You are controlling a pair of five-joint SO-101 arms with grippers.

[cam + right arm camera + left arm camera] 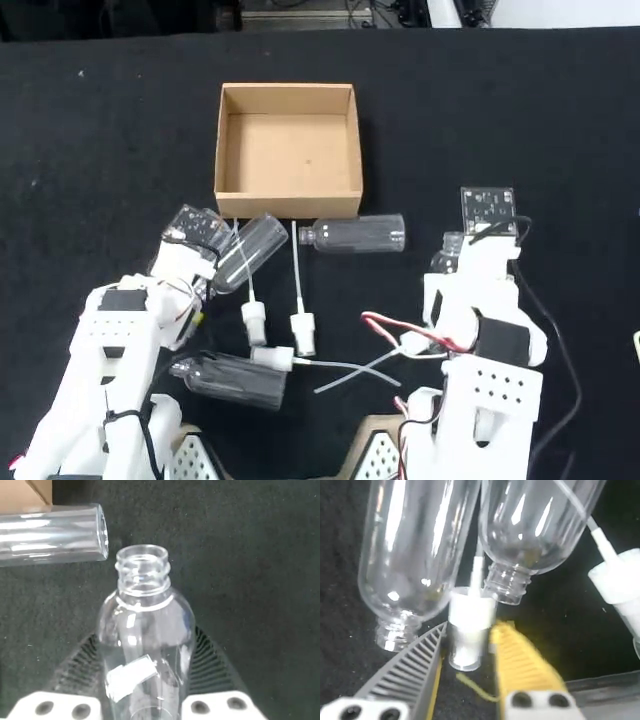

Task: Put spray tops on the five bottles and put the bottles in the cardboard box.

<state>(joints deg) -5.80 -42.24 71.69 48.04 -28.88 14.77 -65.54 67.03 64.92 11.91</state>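
Note:
The open cardboard box (290, 150) stands at the back middle of the black table. My left gripper (468, 630) is closing on a white spray top (467, 625), whose tube runs up between two clear bottles lying side by side (415, 555) (535, 525). In the high view these bottles (195, 228) (248, 252) lie just in front of the box's left corner. My right gripper (147, 637) is shut on a clear uncapped bottle (145, 620) (447, 252), its open neck pointing away from the wrist. Another bottle (355, 235) lies on its side in front of the box.
One more clear bottle (230, 380) lies near the left arm's base. Four loose spray tops (253, 320) (302, 330) (272, 357) with long thin tubes lie between the arms. A red and white cable (400, 335) hangs off the right arm.

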